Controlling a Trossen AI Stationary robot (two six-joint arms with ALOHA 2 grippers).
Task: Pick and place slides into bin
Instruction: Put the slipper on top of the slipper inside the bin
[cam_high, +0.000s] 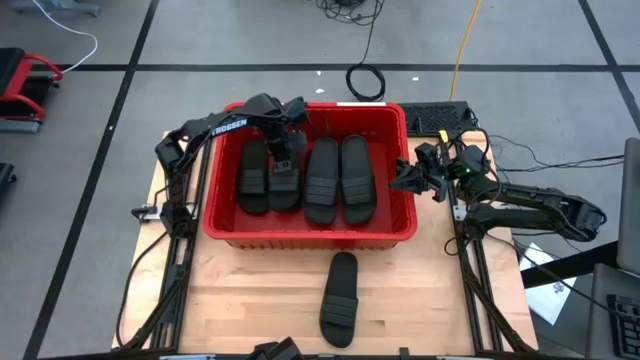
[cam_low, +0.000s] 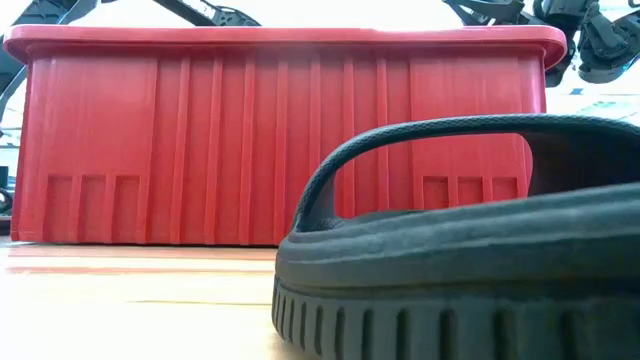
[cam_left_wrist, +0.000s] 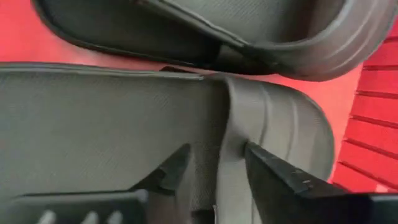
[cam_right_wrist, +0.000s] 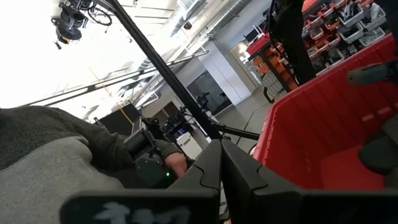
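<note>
The left claw (cam_left_wrist: 214, 165) straddles a sandal's (cam_left_wrist: 112, 124) strap inside the red bin (cam_high: 310, 232), grip uncertain, while the right claw (cam_high: 408, 180) waits closed beside it.

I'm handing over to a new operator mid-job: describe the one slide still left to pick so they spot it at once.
Find the red bin in the middle of the wooden table. On the bare wood just outside the bin's near wall, slightly right of centre, lies a single black slide. It is the only one on the table; the four other slides all lie inside the bin.

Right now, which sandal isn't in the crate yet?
The lone sandal on the wooden table, in front of the red crate; the other four lie inside it.
</note>
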